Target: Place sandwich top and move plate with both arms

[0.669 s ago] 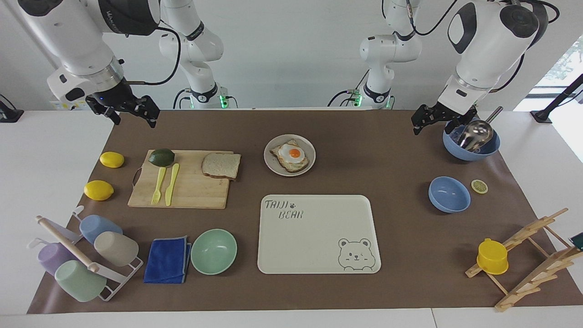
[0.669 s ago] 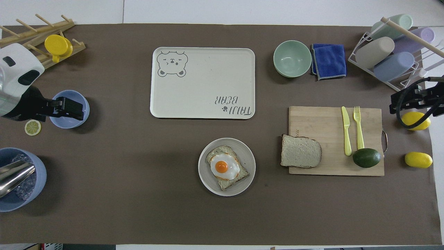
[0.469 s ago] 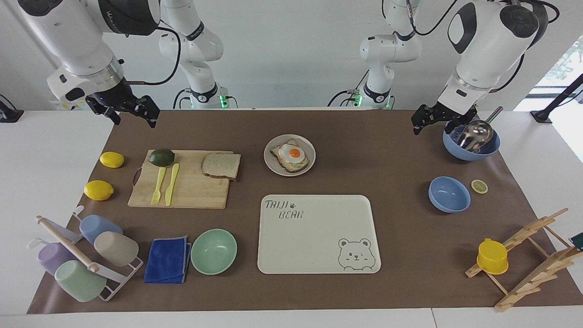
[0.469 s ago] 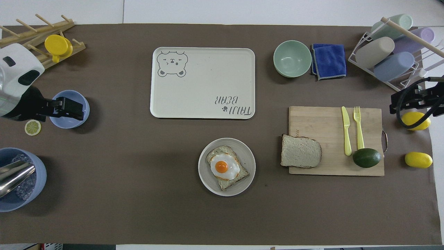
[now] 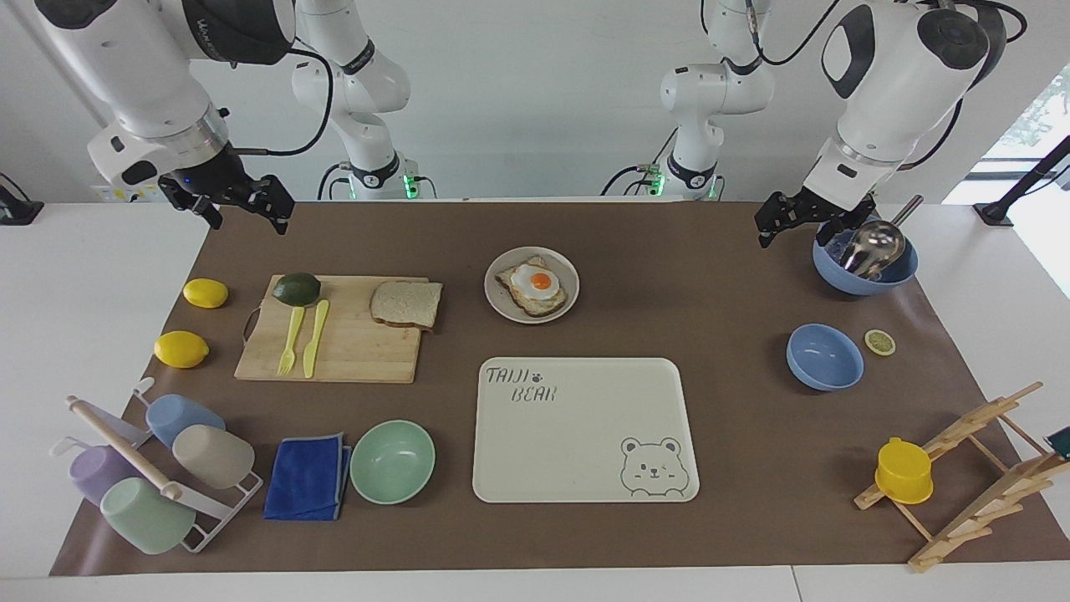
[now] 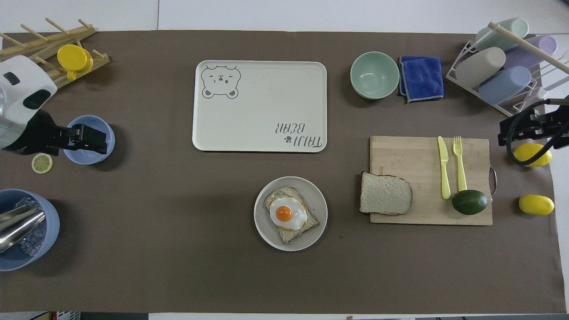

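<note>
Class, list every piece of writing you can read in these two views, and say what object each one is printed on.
"TAIJI BEAR": printed on the large cream rectangular tray, beside a paw mark, with a bear face drawn in another corner.
Lettering on the right arm's black upper casing: too small to read.

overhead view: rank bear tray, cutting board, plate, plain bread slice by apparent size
1. bear tray
2. cutting board, somewhat smaller than the tray
3. plate
4. plain bread slice
</note>
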